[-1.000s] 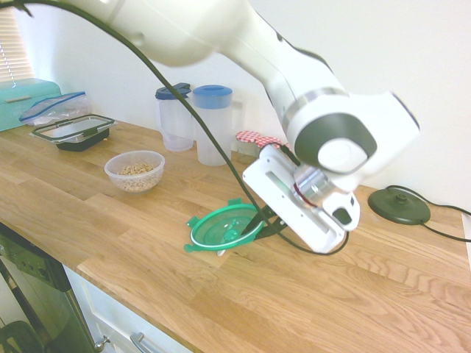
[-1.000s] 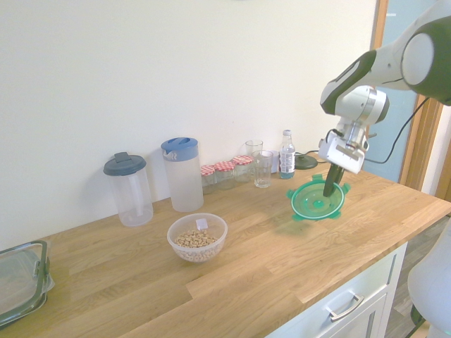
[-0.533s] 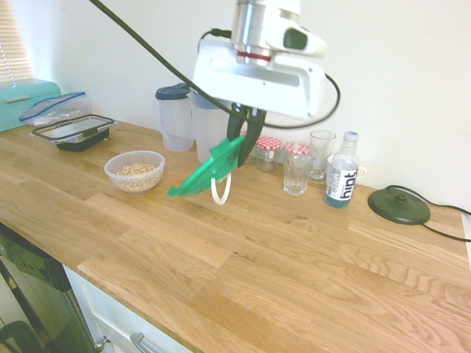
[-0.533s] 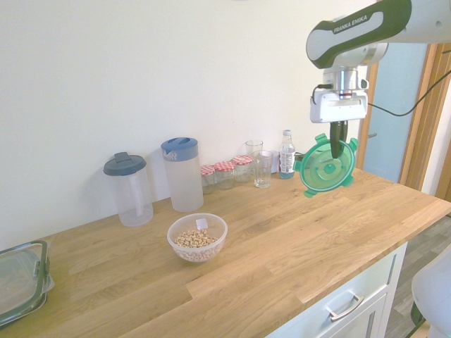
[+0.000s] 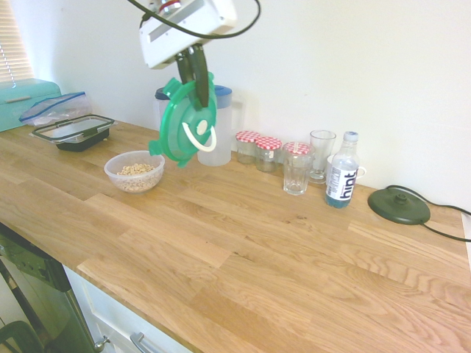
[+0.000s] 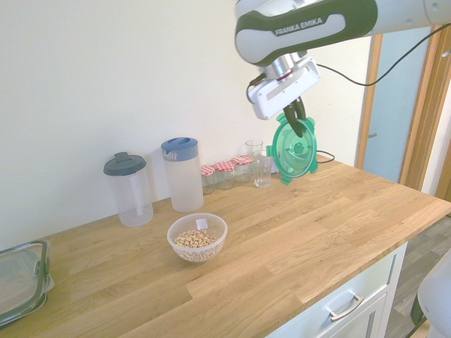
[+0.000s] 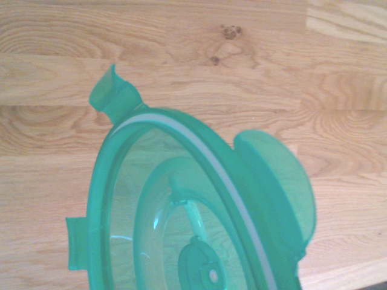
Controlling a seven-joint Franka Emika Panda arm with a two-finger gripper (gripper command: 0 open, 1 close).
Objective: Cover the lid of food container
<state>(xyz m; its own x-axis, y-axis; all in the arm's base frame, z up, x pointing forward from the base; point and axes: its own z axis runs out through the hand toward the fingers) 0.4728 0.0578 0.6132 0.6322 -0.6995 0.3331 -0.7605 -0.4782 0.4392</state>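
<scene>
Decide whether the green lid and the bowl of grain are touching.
Apart: the second exterior view shows bare counter between the green lid and the bowl.

Bright, washed-out walls, soft shadows, wrist blur

Lid (image 5: pixel 185 121): translucent green plastic, smooth, glossy, clamped in my dark, matt fingers (image 5: pixel 195 77). Bowl (image 5: pixel 135 172): clear plastic, smooth. Counter (image 5: pixel 243 257): wood, low sheen (knots visible in the grain). Drawer handle (image 6: pixel 347 307): metal.

Lid (image 5: pixel 176 129) showing translucent green, white loop, pale ring. Jar lids (image 5: pixel 247 136) showing red-white check. Pitcher lids (image 6: pixel 125 163) reading slate blue and mid-blue. Grains (image 6: pixel 195 239) showing beige. Countertop (image 5: pixel 243 294) showing honey-brown wood grain.
</scene>
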